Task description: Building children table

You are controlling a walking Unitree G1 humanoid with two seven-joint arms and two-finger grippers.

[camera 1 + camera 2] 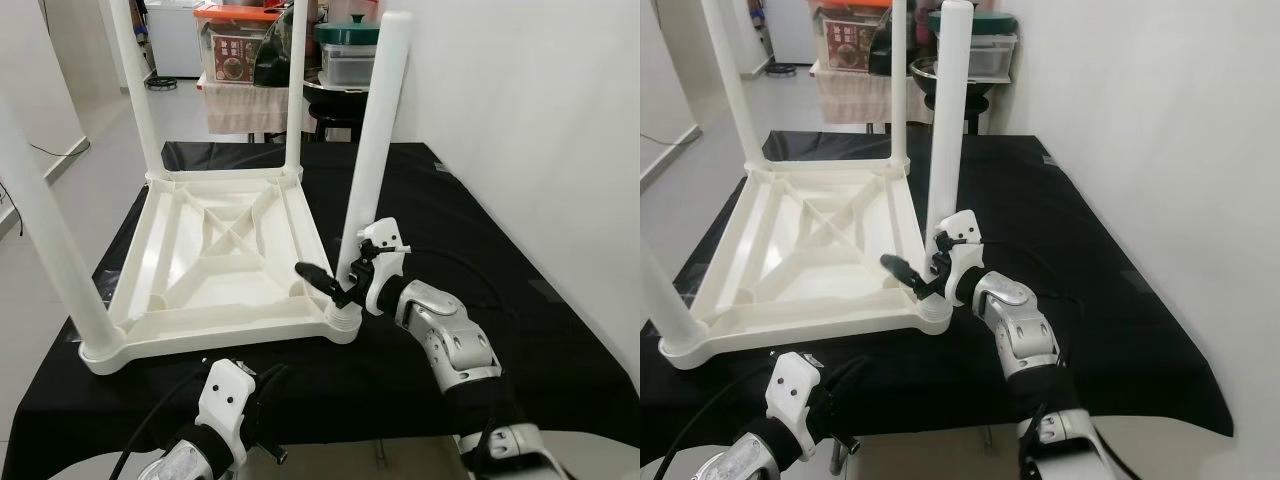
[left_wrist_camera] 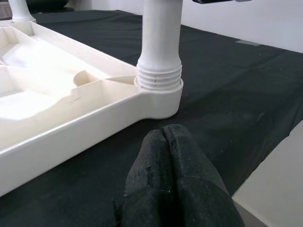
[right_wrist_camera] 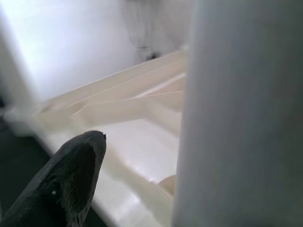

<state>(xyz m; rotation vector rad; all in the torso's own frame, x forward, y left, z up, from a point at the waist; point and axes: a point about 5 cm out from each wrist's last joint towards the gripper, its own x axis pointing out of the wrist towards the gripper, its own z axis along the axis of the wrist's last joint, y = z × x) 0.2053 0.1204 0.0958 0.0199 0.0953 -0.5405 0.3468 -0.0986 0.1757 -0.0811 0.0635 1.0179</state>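
Right gripper (image 1: 338, 283) stood at the near right corner of the upturned children's table (image 1: 225, 265), its two black fingers spread apart, one finger (image 1: 314, 273) reaching out over the tabletop's ribbed underside and the other close beside the base of the nearest leg (image 1: 372, 150); whether either finger actually touched the leg could not be told. In the right wrist view that leg (image 3: 241, 113) loomed as a pale blurred column, with one dark fingertip (image 3: 71, 179) set against the cream ribs behind it.

The table was of white plastic and lay upside down on a black cloth (image 1: 480, 240) spread over a work surface. Its underside showed a raised rim, diagonal bracing ribs crossing at the middle, and round sockets at the corners. Four plain white tubular legs stood upright from those sockets, rising well above the tabletop. In the left wrist view the base of the near right leg (image 2: 160, 56) showed a threaded collar seated in its corner socket.

The left gripper (image 1: 262, 420) hung low at the near edge of the cloth, its fingers pressed together on nothing, pointing towards that same corner.

Behind the table stood plastic storage boxes (image 1: 238, 45) and a dark pot (image 1: 347, 50) against a white wall (image 1: 530, 110).
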